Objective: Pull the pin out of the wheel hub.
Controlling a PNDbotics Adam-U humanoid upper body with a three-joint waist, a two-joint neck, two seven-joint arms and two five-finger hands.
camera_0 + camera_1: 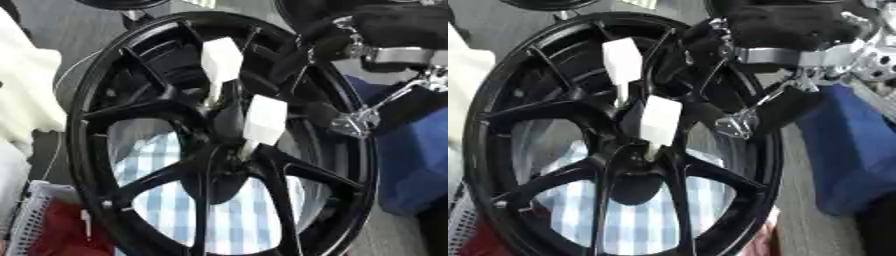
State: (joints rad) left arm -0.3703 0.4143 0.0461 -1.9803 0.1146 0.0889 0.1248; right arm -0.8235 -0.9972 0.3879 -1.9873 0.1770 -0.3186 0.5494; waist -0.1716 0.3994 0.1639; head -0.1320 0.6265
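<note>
Your wheel hub fills nearly the whole view: a glossy black alloy rim, round, standing askew, with thin angular spokes that fan out from a dark centre to a deep, smooth barrel. Two white blocks stick out of the centre. The upper pin is a squarish matte block on a pale stem, seated above the hub's middle. The lower pin is a similar white block, tilted, with its stem going into the hub centre just below it. Both are seated in the hub, and neither is touched by a hand.

Your right hand comes in from the upper right, a black padded mass with silver metal brackets and joints behind it. It sits over the rim's upper right edge, close to the spokes, apart from both pins. You cannot tell from these views whether its fingers are spread or curled; the dark hand blends into the dark wheel. A shiny silver linkage hangs down across the rim's right side.

Through the spokes you see a blue-and-white checked cloth under the wheel. To the right lies a blue fabric mass. At the lower left a white mesh basket holds something red, and a white soft shape sits along the left edge.
</note>
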